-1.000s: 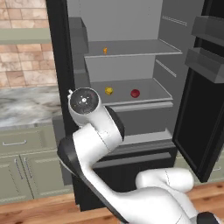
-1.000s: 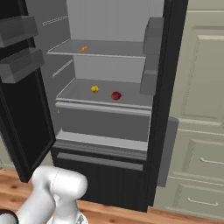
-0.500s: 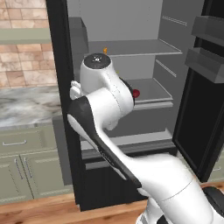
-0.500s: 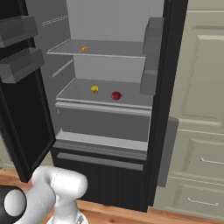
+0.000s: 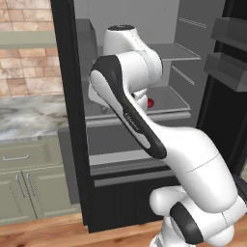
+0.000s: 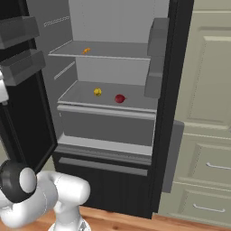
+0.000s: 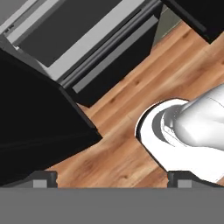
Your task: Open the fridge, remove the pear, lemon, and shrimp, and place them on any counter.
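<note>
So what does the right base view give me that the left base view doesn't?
Right base view: the lemon on the lower shelf, the shrimp on the shelf above, and tall cream cabinets beside the fridge. Left base view: the counter under a brick wall, with the arm across the shelves. Both: the open fridge and the pear on its lower shelf.

upper shelf [image 6: 113, 50]: shrimp [image 6: 86, 51] | lower shelf [image 6: 135, 103]: lemon [image 6: 97, 92], pear [image 6: 119, 98]
</note>
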Robot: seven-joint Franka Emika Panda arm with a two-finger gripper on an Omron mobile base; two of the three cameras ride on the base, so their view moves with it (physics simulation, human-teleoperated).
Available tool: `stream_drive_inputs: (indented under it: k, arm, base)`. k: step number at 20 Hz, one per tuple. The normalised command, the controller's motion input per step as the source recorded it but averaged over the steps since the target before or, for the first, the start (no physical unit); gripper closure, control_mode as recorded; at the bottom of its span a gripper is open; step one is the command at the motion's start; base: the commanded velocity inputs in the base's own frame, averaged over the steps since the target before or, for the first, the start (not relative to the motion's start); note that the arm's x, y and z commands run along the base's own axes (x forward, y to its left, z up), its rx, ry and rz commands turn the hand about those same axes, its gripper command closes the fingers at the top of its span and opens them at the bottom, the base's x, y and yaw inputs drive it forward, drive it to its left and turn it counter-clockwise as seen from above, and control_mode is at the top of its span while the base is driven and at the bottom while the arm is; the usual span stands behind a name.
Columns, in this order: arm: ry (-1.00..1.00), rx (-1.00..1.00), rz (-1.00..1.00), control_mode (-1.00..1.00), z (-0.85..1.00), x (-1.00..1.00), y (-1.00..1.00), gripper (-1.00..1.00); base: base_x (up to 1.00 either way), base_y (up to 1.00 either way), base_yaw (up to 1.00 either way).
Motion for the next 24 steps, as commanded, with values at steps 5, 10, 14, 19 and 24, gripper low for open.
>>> stream_drive_inputs:
  k: [5,10,14,19,24]
  arm:
    - [-0.11,0.00,0.11,-1.00,0.00,0.00,-0.41,-1.00]
    - [-0.13,0.04,0.11,-1.00,0.04,0.00,-0.46,-1.00]
    - [-0.10,0.07,0.14,-1.00,0.00,0.03,-0.60,-1.00]
    - [-0.09,0.10,0.18,-1.00,0.00,0.34,-0.60,-1.00]
    - [-0.16,0.12,0.22,-1.00,-0.09,0.46,-0.41,-1.00]
  base:
    - [0.00,0.00,0.00]
    - [0.00,0.00,0.00]
    - [0.00,0.00,0.00]
    - [0.00,0.00,0.00]
    - [0.00,0.00,0.00]
